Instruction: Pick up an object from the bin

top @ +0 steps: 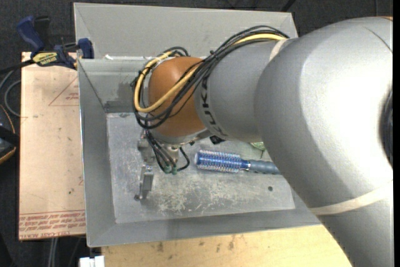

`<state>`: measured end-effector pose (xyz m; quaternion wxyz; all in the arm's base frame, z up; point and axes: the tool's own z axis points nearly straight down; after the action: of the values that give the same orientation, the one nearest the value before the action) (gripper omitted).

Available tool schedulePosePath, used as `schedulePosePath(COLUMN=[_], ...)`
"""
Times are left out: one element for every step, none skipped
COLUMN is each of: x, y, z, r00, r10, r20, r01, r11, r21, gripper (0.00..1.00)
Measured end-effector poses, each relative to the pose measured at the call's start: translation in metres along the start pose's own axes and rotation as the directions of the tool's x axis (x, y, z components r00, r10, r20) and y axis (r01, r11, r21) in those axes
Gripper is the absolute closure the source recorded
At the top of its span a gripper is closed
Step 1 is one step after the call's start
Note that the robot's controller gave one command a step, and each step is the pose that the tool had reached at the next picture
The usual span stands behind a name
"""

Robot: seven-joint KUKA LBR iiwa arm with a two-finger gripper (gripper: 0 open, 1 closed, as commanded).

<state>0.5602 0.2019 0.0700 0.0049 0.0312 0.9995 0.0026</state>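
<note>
- The grey metal bin (97,153) has sloping walls and a flat, scuffed floor marked with pale scratches.
- The arm (250,97) comes in from 3 o'clock and covers the 1 to 5 o'clock part of the bin.
- An orange cover (178,97) sits round its wrist, above the middle of the floor. Black and yellow cables (150,94) loop over the cover's 9 o'clock side.
- The gripper (144,187) hangs below the cover and reaches down toward the floor in the 8 o'clock part of the bin. It is over bare, scratched metal.
- Whether the gripper is open or closed cannot be told, and nothing can be made out in its hold.
- A blue hairbrush (219,161) lies flat on the floor near the middle of the bin. From the gripper it is between 2 and 3 o'clock, close by but apart from it.
- The brush's bristled head points to 9 o'clock. Its smooth handle runs toward 3 o'clock and ends beside the arm.
- A small pale-green thing (257,146) peeks out at the edge of the arm, at 12 o'clock of the handle. What it is cannot be told.
</note>
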Motion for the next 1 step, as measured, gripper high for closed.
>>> schedulePosePath(x=[-0.0102], y=[-0.0298], z=[-0.1186], r00=[0.999], r10=[-0.036], r20=[0.001], r01=[0.036], r11=[0.999], r21=[0.002], gripper=[0.00])
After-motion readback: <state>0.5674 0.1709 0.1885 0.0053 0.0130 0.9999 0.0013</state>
